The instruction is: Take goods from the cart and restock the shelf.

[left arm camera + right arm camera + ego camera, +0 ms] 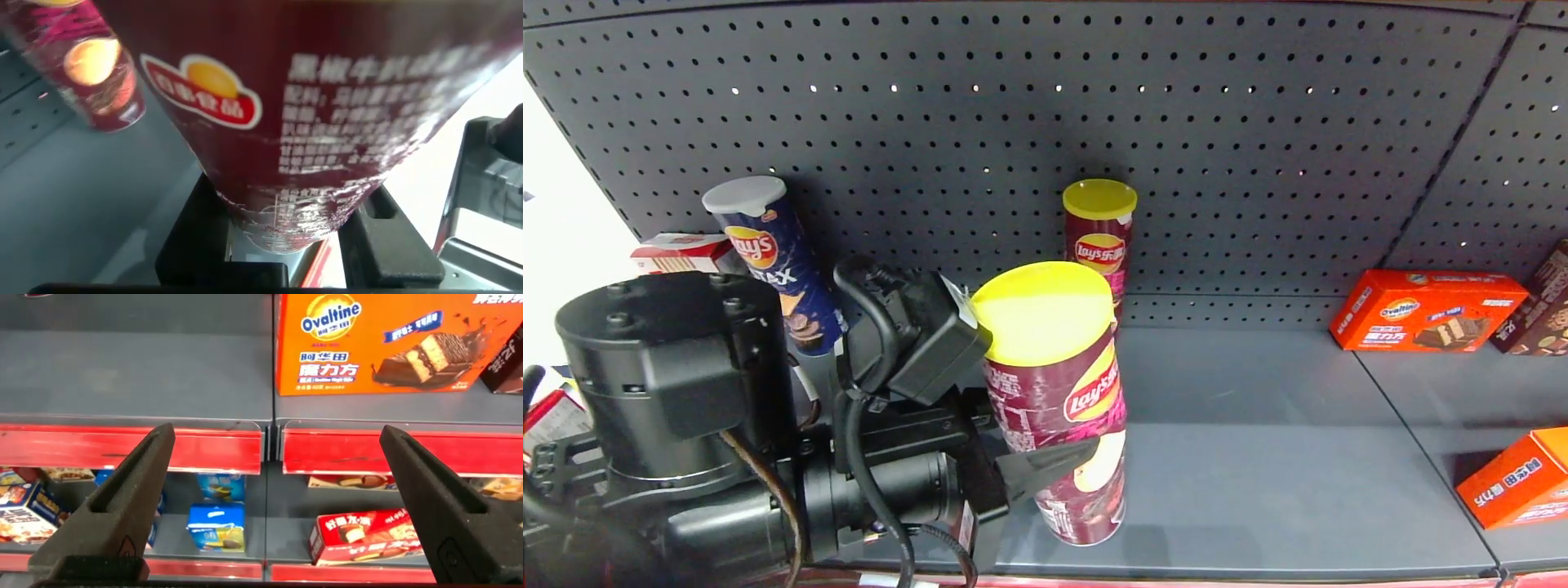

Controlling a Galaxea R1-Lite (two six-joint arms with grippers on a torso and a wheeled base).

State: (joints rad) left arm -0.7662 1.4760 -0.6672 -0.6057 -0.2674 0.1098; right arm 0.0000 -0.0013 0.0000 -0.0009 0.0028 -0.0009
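My left gripper is shut on a tall maroon chip can with a yellow lid, gripping its lower half. The can stands upright near the front edge of the grey shelf; whether its base touches the board I cannot tell. In the left wrist view the same can sits between the left gripper's fingers. A second maroon can stands at the back against the pegboard, also visible as the far can. My right gripper is open and holds nothing, facing the shelf's red price strips.
A blue chip can leans at the back left beside a red-and-white box. Orange boxes and a brown box lie at the right. An orange box lies above the strips; small boxes sit on the lower shelf.
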